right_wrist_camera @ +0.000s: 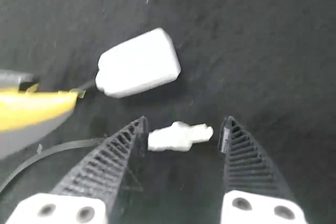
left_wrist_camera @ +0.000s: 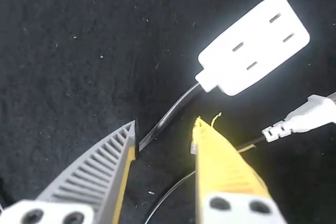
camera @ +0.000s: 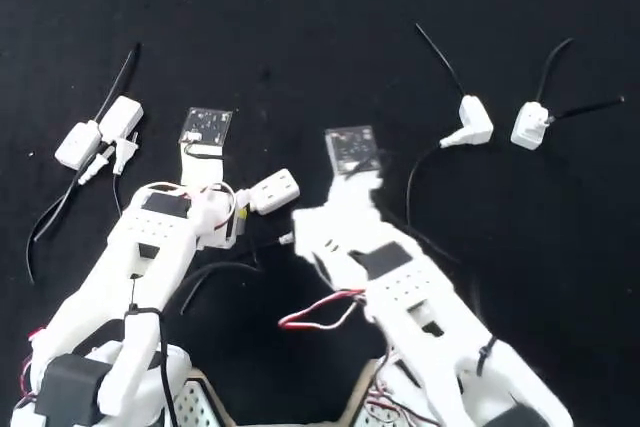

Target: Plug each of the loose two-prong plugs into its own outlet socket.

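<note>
Right fingers: the right gripper [right_wrist_camera: 184, 124] is seen spread wide with nothing held, poised over the loose plug [right_wrist_camera: 181, 136], which is lying on the bench [camera: 300, 57] between them.
Plug axis: it is laid crosswise, end to end from one finger toward the other. A wrist turn is judged necessary before its flanks can be pinched.
Left fingers: the left gripper [left_wrist_camera: 165, 127] is also parted and empty, with the outlet block's cord [left_wrist_camera: 168, 116] straddled.
Outlet block [left_wrist_camera: 254, 43]: it is found just beyond the plug, slots facing up.
Nearer arm: the right is judged closest to the plug.
Farther out: spare plugs [camera: 100, 137] are left well apart.
</note>
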Tool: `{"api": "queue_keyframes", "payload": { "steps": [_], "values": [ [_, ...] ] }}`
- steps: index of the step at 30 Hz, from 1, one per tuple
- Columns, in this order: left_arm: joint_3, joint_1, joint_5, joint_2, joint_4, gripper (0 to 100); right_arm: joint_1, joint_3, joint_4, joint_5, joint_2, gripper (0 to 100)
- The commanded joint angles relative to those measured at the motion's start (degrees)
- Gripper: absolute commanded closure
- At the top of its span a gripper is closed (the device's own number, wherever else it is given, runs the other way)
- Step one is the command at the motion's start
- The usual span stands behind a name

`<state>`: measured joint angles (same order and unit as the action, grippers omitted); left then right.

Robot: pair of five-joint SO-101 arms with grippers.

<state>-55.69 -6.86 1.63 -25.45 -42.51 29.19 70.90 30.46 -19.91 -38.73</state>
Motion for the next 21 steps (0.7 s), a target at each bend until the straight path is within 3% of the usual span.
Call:
{"api": "queue_keyframes", "payload": {
  "steps": [1,4,8,12,18,21],
  "values": [
    [0.0,0.5,0.3,-1.4,0.8,83,3.8,-3.7,1.6,-0.1,0.7,77.6],
    [0.0,0.5,0.3,-1.4,0.8,83,5.1,-2.2,-2.9,-0.4,0.8,77.5],
    [0.0,0.6,0.3,-1.4,0.8,83,5.0,-0.7,-7.3,-7.6,0.8,77.5],
    [0.0,1.0,0.3,-1.4,0.8,83,4.9,-0.8,-7.2,-9.8,0.8,77.5],
    [1.3,7.3,0.7,-1.4,0.8,83,4.8,-2.1,-5.0,-12.1,0.9,77.0],
    [1.5,8.6,0.7,-1.4,0.8,83,4.7,-4.5,-0.6,-14.1,1.7,70.5]
  ]
}}
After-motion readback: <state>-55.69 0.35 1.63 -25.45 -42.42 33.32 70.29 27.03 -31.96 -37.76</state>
